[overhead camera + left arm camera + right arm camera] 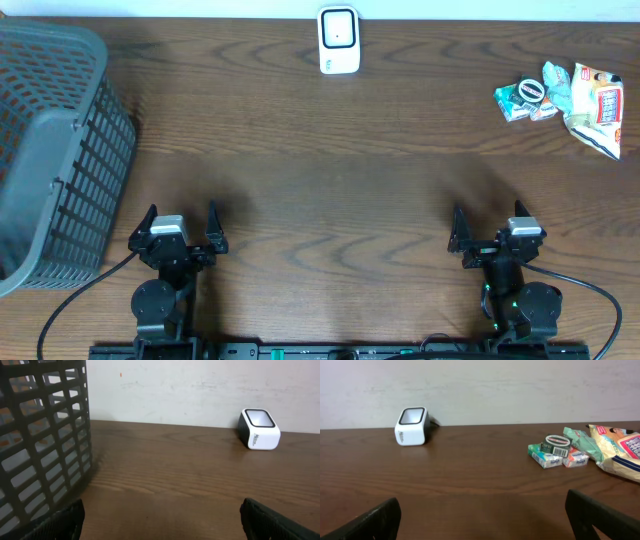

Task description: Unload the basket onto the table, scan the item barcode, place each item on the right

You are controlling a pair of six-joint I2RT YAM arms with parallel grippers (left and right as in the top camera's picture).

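- one white scanner (339,40) stands at the far edge of the wooden surface (330,180), about mid-width.
- the items to scan lie in one cluster (560,100) at the far right corner, well apart from the scanner.
- in the cluster: one round tin (557,442) resting on two flat packs (543,456), one teal packet (582,440) and one snack bag (617,452).
- one grey basket (50,150) sits at the left edge.
- two arms wait at the near edge.
- the left end effector (181,215) and right end effector (488,222) are both spread wide, holding nothing, far from every item.
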